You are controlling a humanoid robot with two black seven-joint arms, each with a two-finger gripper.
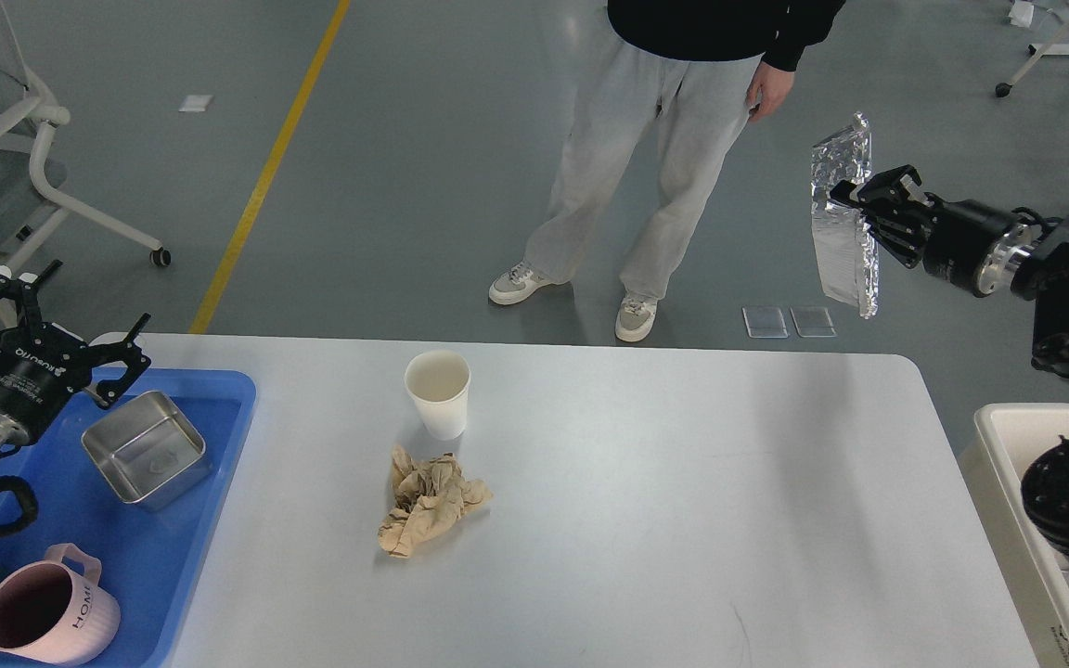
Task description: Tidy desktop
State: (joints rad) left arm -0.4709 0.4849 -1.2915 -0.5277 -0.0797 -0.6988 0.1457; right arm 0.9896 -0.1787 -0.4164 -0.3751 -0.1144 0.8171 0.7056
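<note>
The right gripper has its fingers closed on the right side of a silvery foil wrapper, which hangs down from the grip in the air beyond the far right corner of the desktop, over bare floor. The left gripper is spread wide and holds nothing; it hovers at the far left, just above the far edge of the blue tray.

Judging by how things lie, the tidying is partly done. The tray at the near left already holds a square steel tin and a pink mug, and the wrapper is off the table and looks bound for the white bin standing just off the right edge of the desktop. Left on the desktop, which fills the middle of the view, are a white paper cup, upright near the far edge, and a crumpled brown paper wad just in front of it, close but seemingly not touching. Both likely still need clearing.

The bin is cut off by the frame and partly covered by the right arm, so little of its contents can be made out beyond a glint of something silvery at the bottom corner. The mug and tray run off the near left edge. A person stands beyond the table, visible only from the chest down. Whether the cup holds anything cannot be told.
</note>
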